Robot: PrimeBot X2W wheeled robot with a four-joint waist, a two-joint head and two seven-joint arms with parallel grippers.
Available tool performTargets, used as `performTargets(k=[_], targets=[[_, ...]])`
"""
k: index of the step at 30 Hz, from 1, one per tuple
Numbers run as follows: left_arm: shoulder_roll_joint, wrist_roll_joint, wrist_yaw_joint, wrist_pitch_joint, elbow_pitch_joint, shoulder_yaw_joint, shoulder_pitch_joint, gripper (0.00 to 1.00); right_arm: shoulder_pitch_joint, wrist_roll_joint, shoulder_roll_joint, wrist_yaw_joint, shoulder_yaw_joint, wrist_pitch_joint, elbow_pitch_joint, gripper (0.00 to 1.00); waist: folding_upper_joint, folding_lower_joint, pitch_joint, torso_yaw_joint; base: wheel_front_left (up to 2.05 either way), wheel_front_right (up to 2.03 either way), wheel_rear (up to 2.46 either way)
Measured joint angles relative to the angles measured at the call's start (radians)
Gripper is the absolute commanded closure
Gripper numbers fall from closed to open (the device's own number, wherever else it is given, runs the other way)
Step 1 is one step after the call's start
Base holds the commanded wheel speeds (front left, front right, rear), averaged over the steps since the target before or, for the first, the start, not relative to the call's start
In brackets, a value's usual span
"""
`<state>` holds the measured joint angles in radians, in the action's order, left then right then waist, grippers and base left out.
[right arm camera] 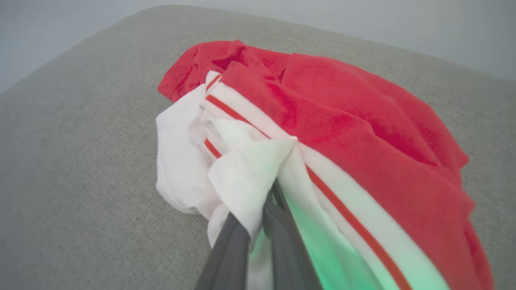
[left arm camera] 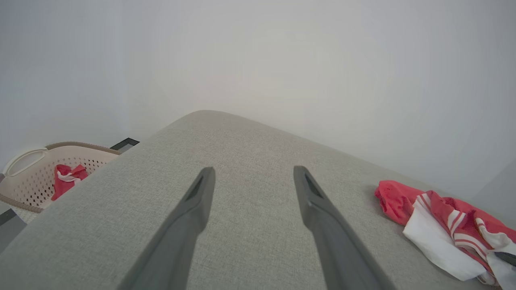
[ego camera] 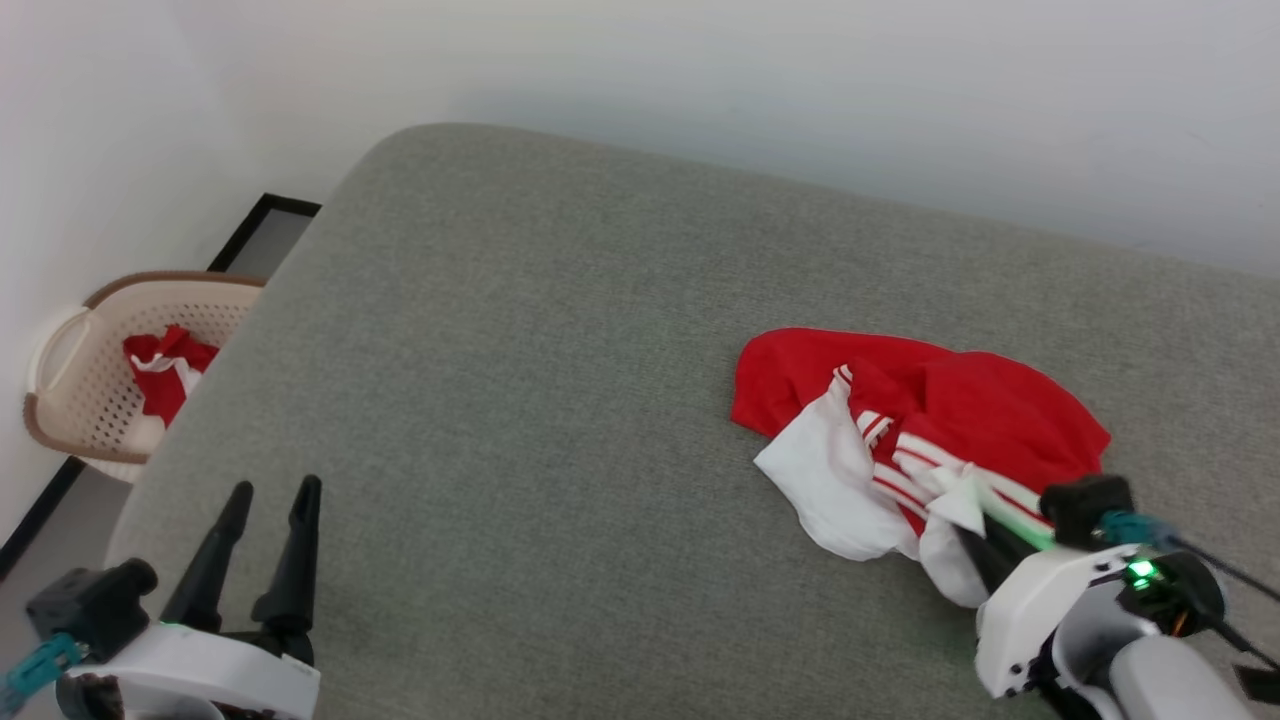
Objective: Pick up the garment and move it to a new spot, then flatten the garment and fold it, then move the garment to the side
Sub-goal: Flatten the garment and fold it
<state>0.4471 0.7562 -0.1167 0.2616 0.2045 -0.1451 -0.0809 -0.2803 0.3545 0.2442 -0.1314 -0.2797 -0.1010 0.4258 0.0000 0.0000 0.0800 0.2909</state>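
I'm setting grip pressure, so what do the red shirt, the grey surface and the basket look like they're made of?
The garment: soft knit fabric, matte, slightly fuzzy, with ribbed striped trim; probably jersey or fleece. The grey surface: woven upholstery cloth, judging by its fine heathered weave. The basket: likely moulded plastic, cream, smooth, with rows of punched holes.

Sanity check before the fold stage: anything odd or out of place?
The garment lies bunched in a heap, not flat, with the right gripper shut on its white fold. Otherwise nothing odd: left gripper hangs open, apart from it.
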Motion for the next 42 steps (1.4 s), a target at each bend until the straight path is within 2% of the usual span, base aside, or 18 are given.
performTargets(k=[5,12,19,23,24,25,26,27,28,33,42], targets=[[-0.005,-0.007,-0.007,0.000,0.002,0.023,0.007,0.00,0.015,0.055,0.014,0.000,0.082,-0.036,-0.077,1.00,0.0000,0.0000,-0.003,-0.016,0.00,0.00,0.00],[-0.009,-0.015,-0.008,0.000,0.001,0.036,0.011,0.00,0.028,0.086,0.057,0.000,0.274,-0.099,-0.162,1.00,0.0000,0.0000,-0.001,-0.043,0.00,0.00,0.00],[-0.012,-0.019,-0.011,0.000,0.003,0.024,-0.002,0.00,0.006,0.068,0.064,0.000,0.426,-0.139,-0.092,1.00,0.0000,0.0000,0.010,-0.058,0.00,0.00,0.00],[-0.010,-0.017,-0.011,0.000,0.003,0.010,-0.014,0.00,-0.027,0.038,0.071,0.000,0.467,-0.146,0.004,0.75,0.0000,-0.0001,0.017,-0.056,0.00,0.00,0.00],[-0.009,-0.016,-0.011,0.000,0.003,0.005,-0.018,0.00,-0.035,0.032,0.070,0.000,0.469,-0.146,0.028,0.53,0.0000,0.0000,0.019,-0.054,0.00,0.00,0.00],[-0.008,-0.014,-0.011,0.000,0.003,0.002,-0.020,0.00,-0.044,0.033,0.068,0.000,0.472,-0.146,0.052,0.39,0.0000,0.0000,0.020,-0.053,0.00,0.00,0.00],[-0.007,-0.012,-0.011,0.000,0.004,0.000,-0.022,0.00,-0.052,0.033,0.066,0.000,0.473,-0.146,0.078,0.09,0.0000,0.0000,0.022,-0.051,0.00,0.00,0.00],[-0.007,-0.012,-0.011,0.000,0.004,0.000,-0.022,0.00,-0.052,0.033,0.066,0.000,0.473,-0.146,0.078,0.00,0.0000,0.0000,0.022,-0.051,0.00,0.00,0.00],[-0.004,-0.008,-0.011,0.000,0.006,-0.007,-0.023,0.00,-0.067,0.031,0.066,0.000,0.472,-0.146,0.126,0.00,0.0000,0.0000,0.024,-0.049,0.00,0.00,0.00],[0.004,-0.008,-0.011,0.000,0.010,-0.020,-0.032,0.00,-0.102,0.023,0.064,0.000,0.460,-0.135,0.177,0.00,0.0000,0.0000,0.026,-0.049,0.00,0.00,0.00],[0.058,0.007,-0.011,0.000,0.003,-0.048,-0.039,0.00,-0.112,0.057,0.069,0.000,0.410,-0.077,0.134,0.00,0.0000,0.0000,0.013,-0.088,0.00,0.00,0.00]])
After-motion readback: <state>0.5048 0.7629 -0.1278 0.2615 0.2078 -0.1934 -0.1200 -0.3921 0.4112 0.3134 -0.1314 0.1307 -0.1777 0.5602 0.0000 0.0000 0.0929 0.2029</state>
